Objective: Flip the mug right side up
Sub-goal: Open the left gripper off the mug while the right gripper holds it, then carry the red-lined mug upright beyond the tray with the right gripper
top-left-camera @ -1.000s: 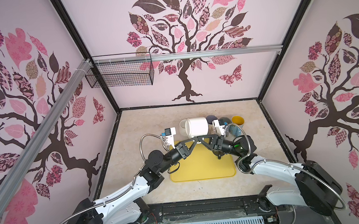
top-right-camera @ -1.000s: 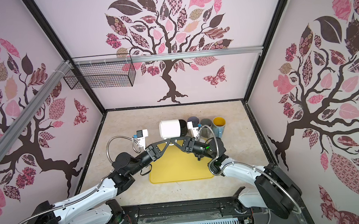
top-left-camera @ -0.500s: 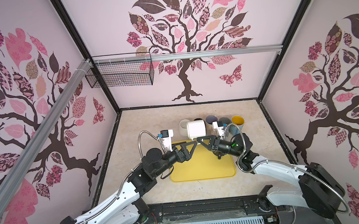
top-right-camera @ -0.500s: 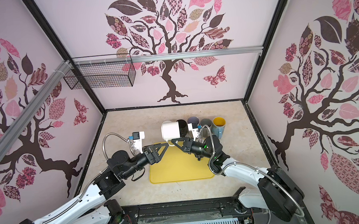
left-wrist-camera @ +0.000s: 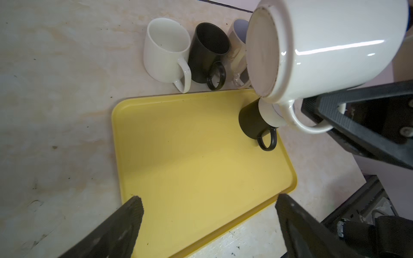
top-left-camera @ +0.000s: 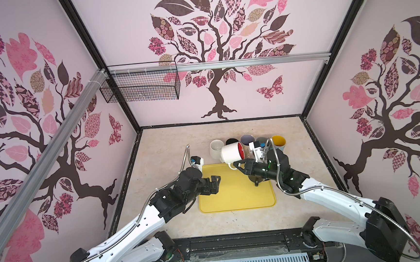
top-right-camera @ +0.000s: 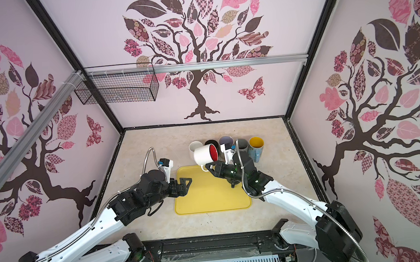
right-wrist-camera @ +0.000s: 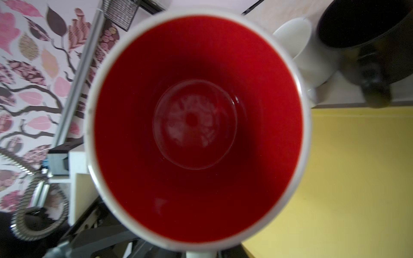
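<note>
My right gripper (top-left-camera: 236, 164) was clamped on the handle of the mug (top-left-camera: 230, 152), holding it in the air above the far edge of the tray (top-left-camera: 234, 200). The mug lay on its side, handle down. Its red inside faced my right wrist camera and filled that view (right-wrist-camera: 196, 125). Its unglazed base pointed toward my left arm, as the left wrist view showed (left-wrist-camera: 263, 51). In both top views the red mouth opened to the right (top-right-camera: 213, 152).

My left gripper (top-left-camera: 216, 184) hung over the left part of the tray with its jaws wide apart and nothing between them (left-wrist-camera: 207, 201). It was well clear of the mug.

A black mug (left-wrist-camera: 252, 120) sat on the tray near its far right corner, partly hidden behind the held mug; I could not tell which way up it was. Beyond the tray, a row of mugs (top-left-camera: 216, 148) stood upright on the table (top-left-camera: 169, 149), mouths up, just behind the held mug.
</note>
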Robot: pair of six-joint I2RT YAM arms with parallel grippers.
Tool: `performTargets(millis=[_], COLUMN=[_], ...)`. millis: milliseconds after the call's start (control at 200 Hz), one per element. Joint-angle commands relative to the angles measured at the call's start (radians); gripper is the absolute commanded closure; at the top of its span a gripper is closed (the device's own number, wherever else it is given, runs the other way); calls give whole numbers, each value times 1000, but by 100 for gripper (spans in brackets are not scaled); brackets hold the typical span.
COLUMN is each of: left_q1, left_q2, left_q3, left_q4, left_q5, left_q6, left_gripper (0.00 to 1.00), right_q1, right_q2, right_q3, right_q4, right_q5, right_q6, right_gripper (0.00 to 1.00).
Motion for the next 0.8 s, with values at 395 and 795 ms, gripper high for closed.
performTargets(millis=[395, 795], left_q1=[1, 4], left_q2=[-77, -206], left_q3=[-123, -223], left_q4=[-85, -87], left_q5=[-65, -56], left_q6=[-26, -83], left_gripper=[4, 3], right_q1=[171, 227], right_q2=[223, 577], right_q3=[469, 865], right_q4=[-362, -535], right_q5=[507, 661], right_q6=[-312, -410], right_gripper=[100, 100])
